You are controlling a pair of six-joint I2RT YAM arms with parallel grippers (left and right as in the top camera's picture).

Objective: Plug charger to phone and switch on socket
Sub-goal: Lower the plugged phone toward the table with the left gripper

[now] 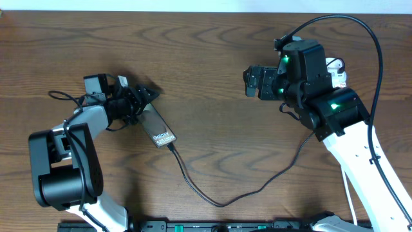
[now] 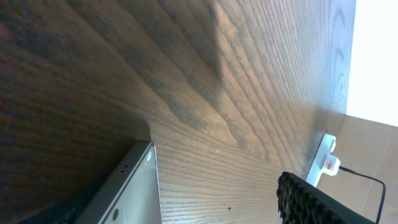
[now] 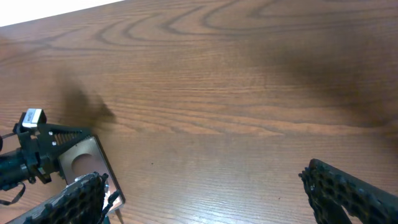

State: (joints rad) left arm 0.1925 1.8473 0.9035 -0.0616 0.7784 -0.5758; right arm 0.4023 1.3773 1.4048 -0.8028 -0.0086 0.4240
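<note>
Charger (image 1: 206, 195) looks plugged into phone (image 1: 156, 127), left of table centre. Left gripper (image 1: 143, 103) spread at phone's far end, right gripper (image 1: 251, 82) wide, empty. Socket (image 2: 324, 163) switch probably still pending.

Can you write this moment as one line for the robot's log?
left gripper open at phone | right gripper open, empty | charger tip at phone's end | socket untouched

Counter (image 1: 212, 58): dark brown wood with a strong grain.
Phone (image 1: 158, 129): flat on the left half, set diagonally, with white lettering facing up.
Charger (image 1: 222, 203): thin black cable; one end meets the phone's near edge, then it loops along the front and runs off rightward.
Socket (image 2: 324, 160): white strip with a red mark, far right side.
</note>
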